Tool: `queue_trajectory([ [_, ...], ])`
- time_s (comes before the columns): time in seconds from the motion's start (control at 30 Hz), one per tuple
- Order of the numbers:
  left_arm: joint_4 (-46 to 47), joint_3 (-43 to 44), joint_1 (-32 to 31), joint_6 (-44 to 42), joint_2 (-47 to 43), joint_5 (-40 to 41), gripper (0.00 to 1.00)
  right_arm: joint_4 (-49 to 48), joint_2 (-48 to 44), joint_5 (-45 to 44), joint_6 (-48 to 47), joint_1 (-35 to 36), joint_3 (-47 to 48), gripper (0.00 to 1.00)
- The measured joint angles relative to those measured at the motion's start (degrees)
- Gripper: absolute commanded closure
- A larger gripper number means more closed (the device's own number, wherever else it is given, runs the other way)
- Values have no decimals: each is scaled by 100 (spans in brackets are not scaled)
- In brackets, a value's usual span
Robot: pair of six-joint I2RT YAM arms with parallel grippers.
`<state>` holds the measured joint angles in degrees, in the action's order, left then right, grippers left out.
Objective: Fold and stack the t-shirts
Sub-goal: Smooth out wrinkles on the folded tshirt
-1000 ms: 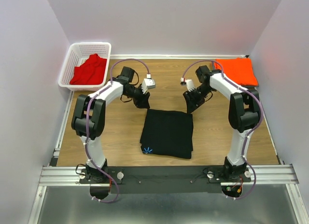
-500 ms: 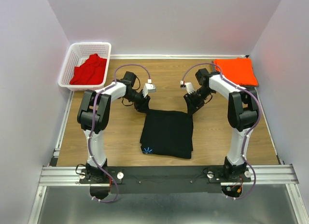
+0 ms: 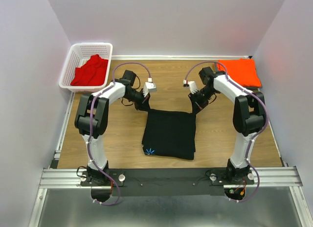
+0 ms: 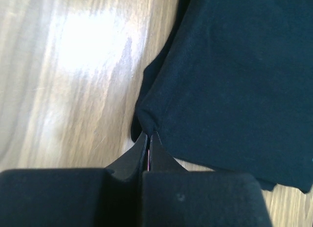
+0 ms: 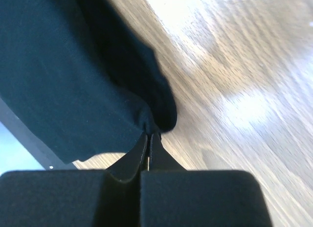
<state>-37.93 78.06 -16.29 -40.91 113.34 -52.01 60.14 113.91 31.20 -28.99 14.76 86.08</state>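
Bare table (image 3: 122, 139) lies open left, right and beyond the black t-shirt (image 3: 168, 134). Beyond-left of it stands the white basket (image 3: 92, 44), beyond-right the orange t-shirt (image 3: 239, 71); the left arm (image 3: 110, 92) and right arm (image 3: 227, 85) flank its far corners.

white arm links (image 3: 111, 93), black joints (image 3: 90, 120), purple cables (image 3: 132, 63), black jaws

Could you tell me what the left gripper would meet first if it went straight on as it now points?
The black t-shirt: the left gripper is shut on its corner, and more of that cloth lies just ahead of the fingers. The table beneath probably follows, though depth is unclear.
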Motion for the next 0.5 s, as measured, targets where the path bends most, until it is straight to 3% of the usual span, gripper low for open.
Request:
queue_trajectory([
  [0.27,210,-81,214,105,-363,175,100,-90,-308,-363,42,-94,72,99],
  [0.5,627,103,216,439,-2,365,100,-577,177,-629,315,-94,278,99],
])
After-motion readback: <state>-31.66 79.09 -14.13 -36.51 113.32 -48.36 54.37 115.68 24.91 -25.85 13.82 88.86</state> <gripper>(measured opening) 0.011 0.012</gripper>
